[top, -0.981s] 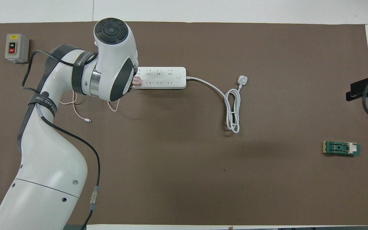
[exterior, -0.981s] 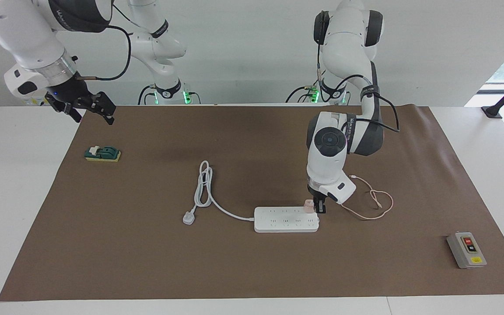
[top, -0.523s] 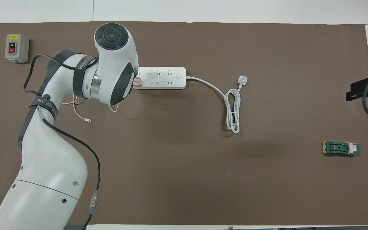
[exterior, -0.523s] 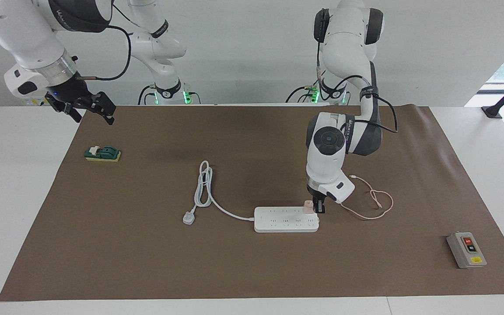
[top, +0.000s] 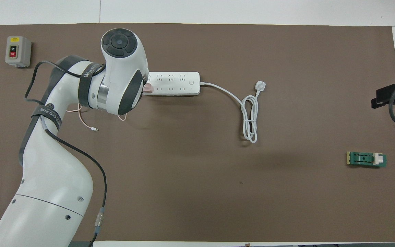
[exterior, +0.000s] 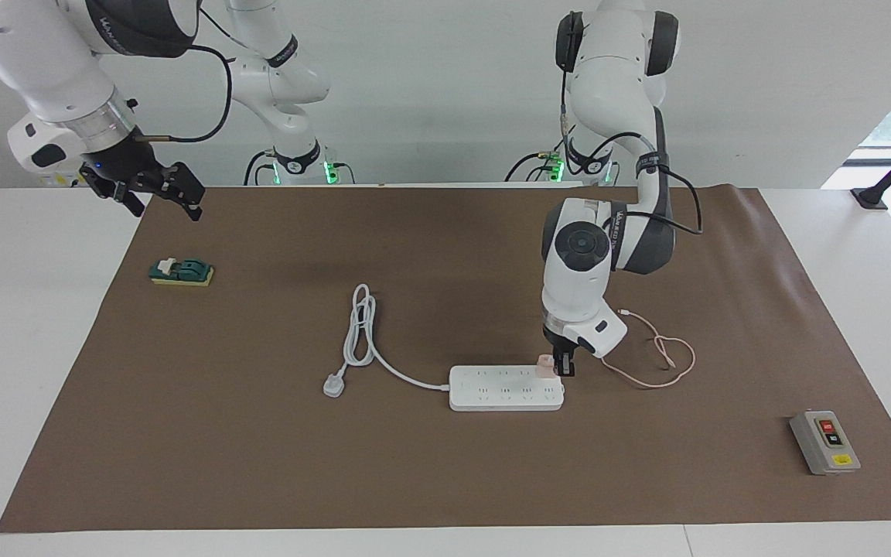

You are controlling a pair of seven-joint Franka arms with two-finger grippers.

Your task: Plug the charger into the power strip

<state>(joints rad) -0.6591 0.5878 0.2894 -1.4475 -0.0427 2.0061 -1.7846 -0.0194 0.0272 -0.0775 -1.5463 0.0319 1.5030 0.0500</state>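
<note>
The white power strip (exterior: 503, 389) (top: 177, 83) lies flat in the middle of the brown mat. The pale pink charger (exterior: 544, 363) (top: 148, 89) stands on the strip's end toward the left arm's end of the table, in the row nearer to the robots. My left gripper (exterior: 564, 368) points straight down there, shut on the charger; in the overhead view its wrist hides the fingers. The charger's thin pink cable (exterior: 670, 363) (top: 87, 126) loops loosely on the mat beside the strip. My right gripper (exterior: 167, 203) (top: 386, 97) waits open, raised over the mat's edge at the right arm's end.
The strip's thick white cord (exterior: 360, 325) coils on the mat and ends in a white three-pin plug (exterior: 333, 384). A grey switch box (exterior: 824, 442) sits far from the robots at the left arm's end. A green and yellow block (exterior: 181, 271) lies below the right gripper.
The left arm's wrist has stayed over the strip's end; the charger and strip stay where they were. The right arm has not moved.
</note>
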